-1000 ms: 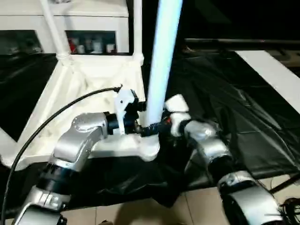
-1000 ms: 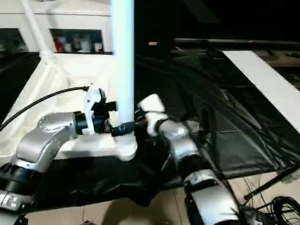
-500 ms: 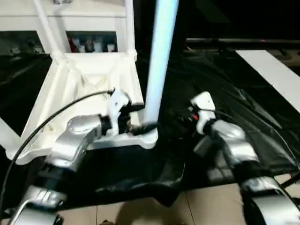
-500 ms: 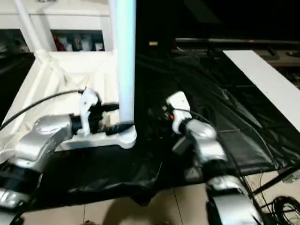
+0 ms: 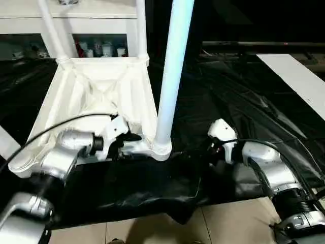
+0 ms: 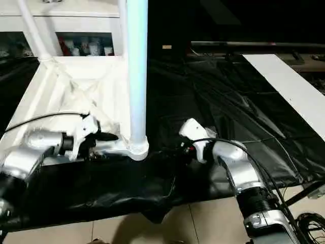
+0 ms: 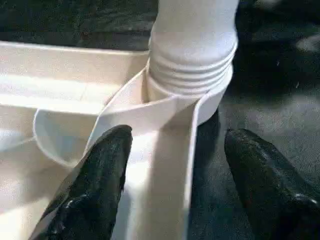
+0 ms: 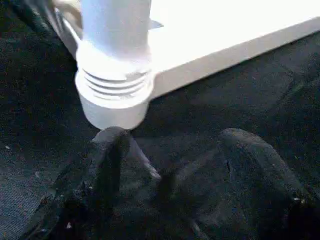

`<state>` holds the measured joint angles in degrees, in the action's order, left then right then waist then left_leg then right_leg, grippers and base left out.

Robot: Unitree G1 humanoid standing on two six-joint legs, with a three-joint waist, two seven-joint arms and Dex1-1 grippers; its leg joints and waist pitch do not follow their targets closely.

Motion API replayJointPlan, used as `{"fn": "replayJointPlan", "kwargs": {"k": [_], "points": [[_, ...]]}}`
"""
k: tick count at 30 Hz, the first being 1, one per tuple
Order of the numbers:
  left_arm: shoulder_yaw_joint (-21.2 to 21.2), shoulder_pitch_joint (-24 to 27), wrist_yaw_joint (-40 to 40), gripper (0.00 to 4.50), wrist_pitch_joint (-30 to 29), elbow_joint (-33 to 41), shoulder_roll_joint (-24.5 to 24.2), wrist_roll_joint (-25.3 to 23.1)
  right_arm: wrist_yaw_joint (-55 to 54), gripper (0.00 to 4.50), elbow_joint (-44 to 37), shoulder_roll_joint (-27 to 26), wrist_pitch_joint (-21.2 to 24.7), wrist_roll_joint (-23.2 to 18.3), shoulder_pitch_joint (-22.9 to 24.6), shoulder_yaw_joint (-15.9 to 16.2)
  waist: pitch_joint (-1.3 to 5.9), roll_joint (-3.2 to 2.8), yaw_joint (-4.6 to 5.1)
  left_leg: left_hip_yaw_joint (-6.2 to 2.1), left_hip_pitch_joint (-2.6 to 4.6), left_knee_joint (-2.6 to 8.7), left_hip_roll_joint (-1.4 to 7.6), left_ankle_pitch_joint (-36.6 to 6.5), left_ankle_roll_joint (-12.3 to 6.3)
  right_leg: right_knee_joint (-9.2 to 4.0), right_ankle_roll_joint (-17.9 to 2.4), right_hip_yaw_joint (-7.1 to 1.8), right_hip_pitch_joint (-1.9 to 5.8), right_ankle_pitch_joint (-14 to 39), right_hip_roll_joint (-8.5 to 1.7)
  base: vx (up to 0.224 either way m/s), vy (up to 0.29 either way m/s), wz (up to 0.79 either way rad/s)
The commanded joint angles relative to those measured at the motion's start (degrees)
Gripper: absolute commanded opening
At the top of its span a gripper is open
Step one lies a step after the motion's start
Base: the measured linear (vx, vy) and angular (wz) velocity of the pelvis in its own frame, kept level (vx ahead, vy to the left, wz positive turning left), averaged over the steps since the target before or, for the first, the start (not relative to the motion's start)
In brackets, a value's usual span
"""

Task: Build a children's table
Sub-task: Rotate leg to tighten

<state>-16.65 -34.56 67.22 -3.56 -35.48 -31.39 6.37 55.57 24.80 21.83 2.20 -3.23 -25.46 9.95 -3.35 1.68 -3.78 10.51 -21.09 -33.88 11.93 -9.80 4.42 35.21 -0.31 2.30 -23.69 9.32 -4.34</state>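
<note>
The children's table lies upside down on the black sheet, the ribbed underside of its white tabletop (image 5: 96, 86) facing up. A long white leg (image 5: 172, 76) stands upright in the near right corner socket (image 5: 161, 148), and two more legs (image 5: 51, 30) rise from the far corners. My left gripper (image 5: 127, 140) is low beside that socket. In the left wrist view it (image 7: 180, 135) is open and straddles the tabletop's rim just short of the socket (image 7: 192, 60). My right gripper (image 5: 203, 147) is open above the sheet right of the socket, nothing between its fingers (image 8: 107, 150).
The black-sheeted work table (image 5: 238, 96) stretches to the right, its sheet hanging over the front edge above a tiled floor (image 5: 228, 223). A white cabinet (image 5: 86, 25) with glass doors stands behind. A white board (image 5: 299, 76) lies far right. A black cable (image 5: 61, 127) arcs over my left arm.
Both grippers were at the base of the near leg. The right one has pulled away. The left one has sunk to the tabletop's rim.
</note>
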Motion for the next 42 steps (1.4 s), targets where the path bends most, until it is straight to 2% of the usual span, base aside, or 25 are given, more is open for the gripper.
{"fn": "replayJointPlan", "kwargs": {"k": [1,2,6,8,9,13,17,19,23,26,27,29,30,31,34,35,36,37,38,41,42], "points": [[-0.4,-1.5,0.8,3.07,0.9,-1.4,-0.1,-0.8,0.7,3.32,-2.0,1.1,1.1,-1.1,0.3,0.6,4.16,-1.1,-0.38,-0.34,0.93,4.09,0.8,-16.3,0.67,-3.92,-12.2,-1.75,2.82,12.6,-2.63,0.0,0.0,0.0],[-0.4,-2.2,1.4,3.0,1.6,-2.8,0.0,-1.2,1.1,3.32,-2.9,1.3,1.6,-1.2,0.4,0.5,4.17,-1.32,-0.43,-0.36,0.97,4.08,0.85,-16.3,0.8,-3.82,-12.5,-1.74,2.8,12.0,-2.66,0.0,0.0,0.0],[-0.9,-4.2,3.3,2.59,4.0,-7.1,0.1,-2.6,2.5,3.32,-5.4,2.1,2.9,-1.4,1.1,0.4,4.18,-1.32,-0.82,-0.27,1.02,4.01,0.79,-15.9,0.48,-3.86,-13.1,-1.73,2.92,10.5,-2.59,0.0,0.0,0.0],[-1.1,-4.8,3.8,2.53,4.6,-8.1,0.1,-3.2,2.9,3.32,-6.5,2.7,3.5,-1.4,1.6,0.3,4.21,-1.22,-1.06,-0.26,1.01,4.01,0.87,-15.8,0.48,-3.73,-13.1,-1.74,2.97,9.9,-2.65,0.0,0.0,0.0],[-1.2,-5.1,4.1,2.36,4.8,-8.6,0.2,-3.3,3.1,3.32,-7.1,3.0,3.9,-1.4,1.8,0.3,4.16,-1.26,-1.17,-0.27,1.02,4.05,0.91,-16.1,0.69,-3.77,-13.2,-1.75,3.0,10.4,-2.76,0.0,0.0,0.0],[-1.5,-5.7,4.6,2.18,5.3,-9.8,0.6,-3.8,3.1,3.32,-7.7,3.5,4.5,-1.7,1.8,0.4,4.06,-1.13,-1.46,-0.27,1.12,4.09,0.95,-17.1,1.08,-4.0,-12.6,-1.83,2.87,13.0,-2.9,0.0,0.0,0.0],[-2.0,-5.8,6.4,1.77,5.7,-11.5,1.7,-4.4,3.0,3.32,-8.4,3.7,5.7,-1.8,1.1,0.5,4.03,-1.57,-1.34,-0.34,1.19,4.13,0.94,-17.9,1.42,-4.16,-12.6,-1.81,2.85,13.7,-2.87,0.0,0.0,0.0],[-2.0,-5.7,6.3,1.73,6.2,-12.0,2.4,-4.7,2.9,3.32,-8.7,3.9,5.9,-1.5,1.1,0.4,4.07,-1.36,-1.37,-0.27,1.12,4.02,0.89,-17.2,1.18,-4.07,-13.0,-1.8,2.91,12.5,-2.8,0.0,0.0,0.0],[-1.6,-6.4,5.3,1.34,7.1,-14.0,3.2,-5.3,3.2,3.32,-10.3,4.4,7.0,-1.9,1.2,0.2,4.08,-1.16,-1.42,-0.25,0.88,3.97,0.88,-15.2,0.36,-3.89,-13.0,-1.79,3.11,11.4,-2.77,0.0,0.0,0.0],[-1.4,-6.8,5.1,1.28,7.1,-14.7,3.2,-5.2,3.1,3.32,-10.7,4.4,7.2,-2.0,1.2,0.3,4.04,-1.08,-1.41,-0.21,0.96,3.95,0.88,-15.9,0.41,-4.11,-12.6,-1.81,2.97,13.4,-2.93,0.0,0.0,0.0],[-1.2,-7.0,5.6,0.97,7.1,-15.2,3.2,-5.4,3.1,3.32,-10.6,4.3,7.2,-2.2,1.2,0.5,3.96,-1.17,-1.4,-0.25,0.96,4.01,0.89,-16.4,0.5,-4.23,-12.3,-1.81,2.91,14.6,-2.97,0.0,0.0,0.0],[-1.7,-6.8,6.7,0.9,7.0,-15.3,2.9,-6.1,3.0,3.32,-10.3,3.9,7.2,-2.1,1.0,0.8,3.92,-1.08,-1.39,-0.29,1.02,4.08,0.91,-17.0,0.66,-4.43,-11.8,-1.83,2.86,16.2,-3.01,0.0,0.0,0.0],[-2.2,-6.5,7.4,0.9,6.7,-15.2,2.6,-6.5,2.7,3.32,-10.1,3.5,7.1,-2.1,0.8,0.9,3.89,-1.14,-1.36,-0.34,1.01,4.11,0.94,-17.1,0.73,-4.45,-11.6,-1.84,2.82,16.7,-3.05,0.0,0.0,0.0],[-2.4,-6.3,7.7,0.85,6.5,-15.1,2.4,-6.8,2.6,3.32,-10.0,3.2,7.1,-2.1,0.7,1.0,3.91,-0.89,-1.44,-0.37,1.0,4.14,0.96,-16.9,0.69,-4.39,-11.4,-1.83,2.8,17.1,-3.11,0.0,0.0,0.0],[-3.5,-5.6,8.5,0.45,6.0,-14.6,1.8,-7.9,2.0,3.32,-10.0,2.0,7.7,-2.7,0.3,0.8,3.95,-0.72,-1.29,-0.38,0.91,4.15,1.0,-16.2,0.56,-4.31,-11.2,-1.87,2.79,16.8,-3.15,0.0,0.0,0.0],[-3.5,-5.1,8.2,0.47,5.8,-14.2,1.6,-8.2,1.7,3.32,-10.2,0.6,8.6,-3.7,-0.1,0.7,3.91,0.01,-1.19,-0.33,0.79,4.18,1.01,-15.6,0.24,-4.25,-11.2,-1.83,2.84,16.6,-3.12,0.0,0.0,0.0],[-3.3,-4.8,7.8,0.48,5.3,-13.7,1.6,-8.1,1.8,3.32,-10.1,-0.1,8.9,-4.1,-0.3,0.8,3.94,-0.42,-1.21,-0.37,0.78,4.18,1.06,-15.3,0.14,-4.14,-11.3,-1.88,2.77,16.6,-3.23,0.0,0.0,0.0],[-3.1,-4.4,7.5,0.39,4.6,-13.0,1.6,-7.9,1.9,3.32,-9.9,-0.6,9.1,-4.4,-0.5,1.0,3.83,-0.15,-1.12,-0.42,0.74,4.22,1.14,-15.2,0.02,-4.04,-11.3,-1.85,2.73,16.8,-3.31,0.0,0.0,0.0],[-2.8,-3.9,7.2,0.21,4.1,-11.8,1.7,-7.4,1.8,3.32,-9.6,-1.0,9.0,-4.3,-0.6,1.3,3.81,-0.29,-1.18,-0.34,0.86,4.22,1.14,-15.3,-0.03,-4.2,-11.3,-1.89,2.57,17.1,-3.29,0.0,0.0,0.0],[-0.6,-0.9,6.9,0.06,-0.9,-5.0,2.4,-3.8,2.0,3.32,-8.4,-2.0,8.7,-3.5,-0.8,2.7,3.6,0.42,-1.14,-0.25,0.77,4.31,1.3,-14.4,-0.12,-4.04,-11.7,-1.94,2.4,16.1,-3.33,0.0,0.0,0.0],[-0.2,0.0,6.7,0.04,-2.5,-3.1,2.5,-3.1,2.3,3.32,-8.5,-2.2,8.9,-3.5,-0.8,3.1,3.66,0.3,-1.12,-0.32,0.74,4.41,1.44,-13.7,-0.05,-3.7,-11.7,-1.96,2.55,15.0,-3.37,0.0,0.0,0.0]]}}
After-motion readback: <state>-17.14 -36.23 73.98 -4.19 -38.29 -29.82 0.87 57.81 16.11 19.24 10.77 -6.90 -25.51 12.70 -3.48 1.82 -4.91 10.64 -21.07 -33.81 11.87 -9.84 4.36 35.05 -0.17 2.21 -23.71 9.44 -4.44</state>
